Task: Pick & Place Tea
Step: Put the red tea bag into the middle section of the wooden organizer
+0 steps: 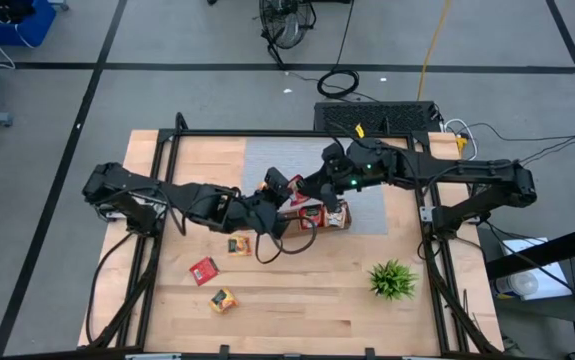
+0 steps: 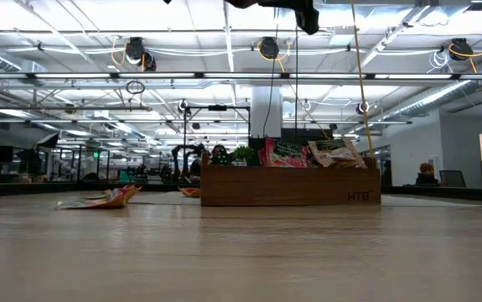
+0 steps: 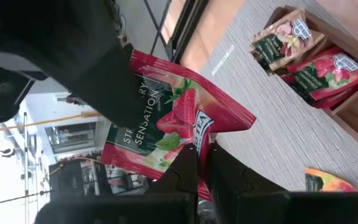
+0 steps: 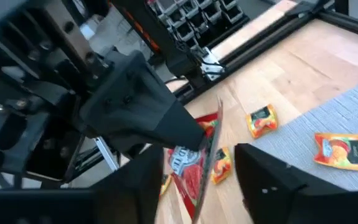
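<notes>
My left gripper (image 1: 279, 192) is shut on a red strawberry tea sachet (image 3: 172, 112), held in the air over the back edge of the brown wooden tray (image 1: 339, 226). My right gripper (image 4: 203, 165) is open. Its two fingers stand on either side of that sachet (image 4: 202, 155), which shows edge-on between them. One right finger (image 3: 104, 81) covers part of the sachet's face; whether it touches I cannot tell. Red and pale sachets (image 3: 325, 71) lie in the tray. Three more sachets (image 1: 239, 245) (image 1: 204, 270) (image 1: 223, 300) lie flat on the wood. My left gripper pinches the red sachet between its two fingers at one edge (image 3: 198, 134), next to the printed label. It comes from the table's left. The sachet is lifted clear of the table and stands out past the fingertips.
A grey mat (image 1: 367, 165) lies under the tray, with an orange sachet (image 3: 328, 180) on it. A spiky green plant (image 1: 394, 280) stands near the right front corner. A black frame (image 1: 267, 134) edges the table. The tray (image 2: 291, 189) fills the middle of the low view.
</notes>
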Available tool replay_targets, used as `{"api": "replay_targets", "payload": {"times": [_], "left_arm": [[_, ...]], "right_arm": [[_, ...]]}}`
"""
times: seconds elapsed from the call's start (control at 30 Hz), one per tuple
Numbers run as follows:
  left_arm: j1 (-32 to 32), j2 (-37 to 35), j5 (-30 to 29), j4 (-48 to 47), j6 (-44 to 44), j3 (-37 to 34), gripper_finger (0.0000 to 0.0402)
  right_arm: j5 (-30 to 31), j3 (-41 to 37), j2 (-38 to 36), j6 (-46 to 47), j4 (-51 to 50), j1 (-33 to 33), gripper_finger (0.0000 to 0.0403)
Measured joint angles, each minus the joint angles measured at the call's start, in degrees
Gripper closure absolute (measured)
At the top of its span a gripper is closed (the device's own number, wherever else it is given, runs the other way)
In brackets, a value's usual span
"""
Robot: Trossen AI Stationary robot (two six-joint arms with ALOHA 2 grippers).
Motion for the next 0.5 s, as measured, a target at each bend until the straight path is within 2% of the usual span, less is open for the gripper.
{"api": "replay_targets", "payload": {"times": [0.27,0.5], "left_arm": [[-0.1,0.0,0.1,-4.0,-2.7,0.0,0.0384],[-0.1,0.0,0.3,-4.2,-5.1,-0.1,0.0383]], "right_arm": [[0.1,0.0,0.1,0.2,-0.5,0.0,0.0389],[-2.1,0.0,0.1,-2.3,-0.8,0.0,0.0402]]}}
